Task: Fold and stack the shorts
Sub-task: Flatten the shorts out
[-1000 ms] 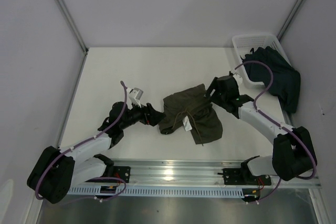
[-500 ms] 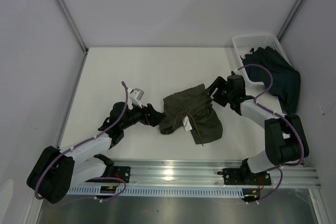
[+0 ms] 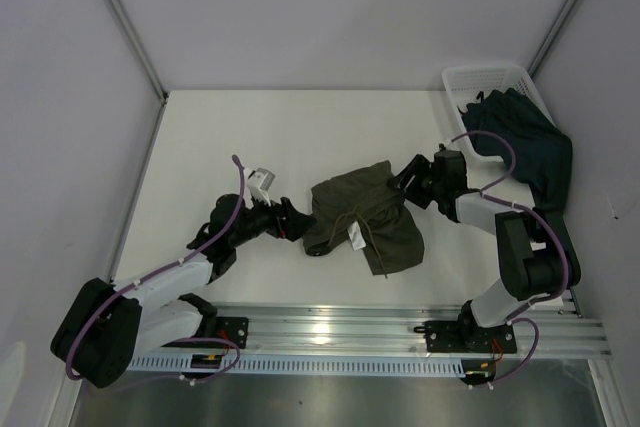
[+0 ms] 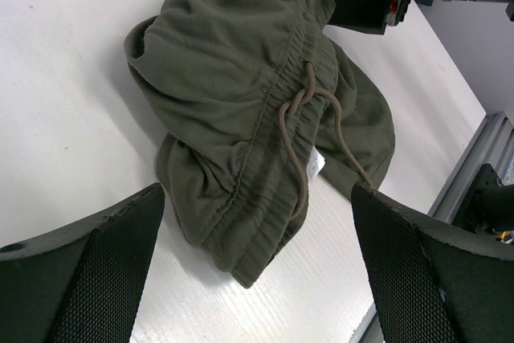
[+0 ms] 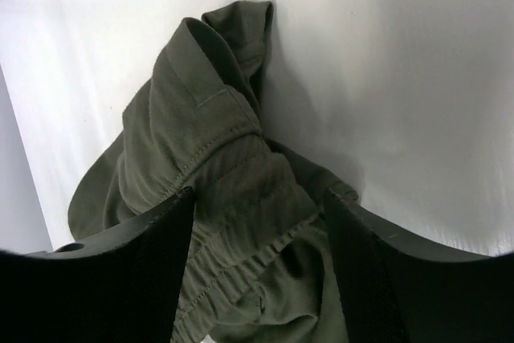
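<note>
Jaws narrowed but still apart, the right gripper [image 3: 403, 180] is seen astride the right edge of the green shorts [image 3: 365, 217], the left gripper [image 3: 300, 222] held wide open at the left edge; a first fold is judged near.

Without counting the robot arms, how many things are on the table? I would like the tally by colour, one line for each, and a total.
olive-green shorts: 1
dark navy-teal shorts: 1
white mesh basket: 1
Total: 3
</note>
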You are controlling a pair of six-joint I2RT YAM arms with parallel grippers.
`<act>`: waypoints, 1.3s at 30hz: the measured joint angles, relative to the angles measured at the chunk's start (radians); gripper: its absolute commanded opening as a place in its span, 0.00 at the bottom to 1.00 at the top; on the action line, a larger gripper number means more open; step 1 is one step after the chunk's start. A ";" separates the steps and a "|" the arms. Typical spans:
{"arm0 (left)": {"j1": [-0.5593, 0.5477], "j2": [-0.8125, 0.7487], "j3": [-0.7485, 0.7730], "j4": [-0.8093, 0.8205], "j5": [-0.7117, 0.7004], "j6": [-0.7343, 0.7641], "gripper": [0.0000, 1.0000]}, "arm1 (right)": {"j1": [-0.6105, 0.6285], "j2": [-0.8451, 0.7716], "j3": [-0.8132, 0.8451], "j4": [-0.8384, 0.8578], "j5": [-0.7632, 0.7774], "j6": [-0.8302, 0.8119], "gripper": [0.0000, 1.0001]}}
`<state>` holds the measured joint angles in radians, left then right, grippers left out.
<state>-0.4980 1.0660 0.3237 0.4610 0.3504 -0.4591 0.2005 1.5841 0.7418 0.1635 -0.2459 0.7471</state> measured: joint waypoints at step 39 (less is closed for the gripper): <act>-0.294 0.112 0.168 -0.229 -0.367 0.209 0.99 | -0.060 -0.096 0.105 -0.136 -0.071 -0.025 0.75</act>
<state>-0.7918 1.1782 0.4919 0.2321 -0.0162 -0.2501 0.1402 1.4879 0.8463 0.0273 -0.3164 0.7219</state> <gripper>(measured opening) 0.992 0.743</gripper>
